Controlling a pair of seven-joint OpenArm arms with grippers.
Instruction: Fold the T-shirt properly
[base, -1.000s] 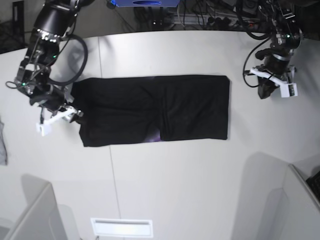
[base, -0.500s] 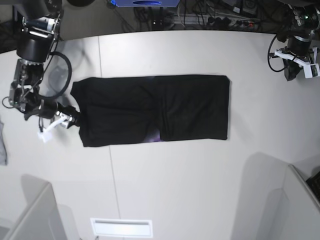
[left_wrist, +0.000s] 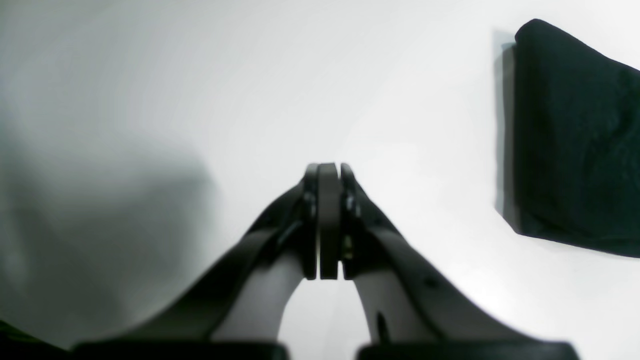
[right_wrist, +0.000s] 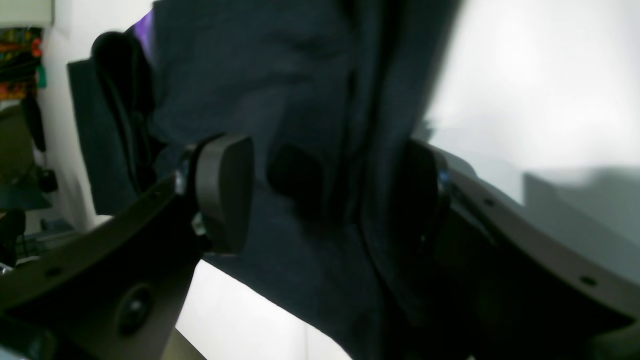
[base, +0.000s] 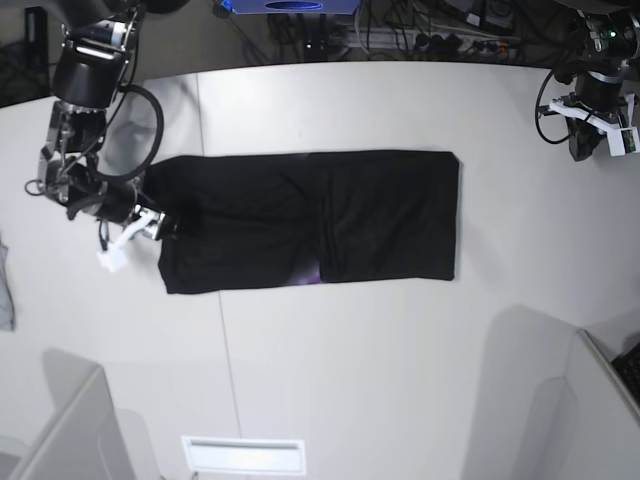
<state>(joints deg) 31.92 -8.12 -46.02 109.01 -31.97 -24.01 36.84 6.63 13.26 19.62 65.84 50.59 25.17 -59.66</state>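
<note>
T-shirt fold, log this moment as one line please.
T-shirt: flat on table, folded into a band | right end effector: open, straddling shirt's edge | left end effector: shut, empty, off the shirt

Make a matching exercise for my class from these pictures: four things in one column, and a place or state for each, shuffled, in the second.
Things
1. left claw
2. right claw
3. T-shirt
4. purple print

Places or states
A. peeking out at the near edge of the cloth
B. shut, empty, over bare table
C. lying flat as a long folded rectangle
D. open, with an edge of the cloth between its fingers

Pairs: 1-B, 2-D, 3-C, 4-A
</note>
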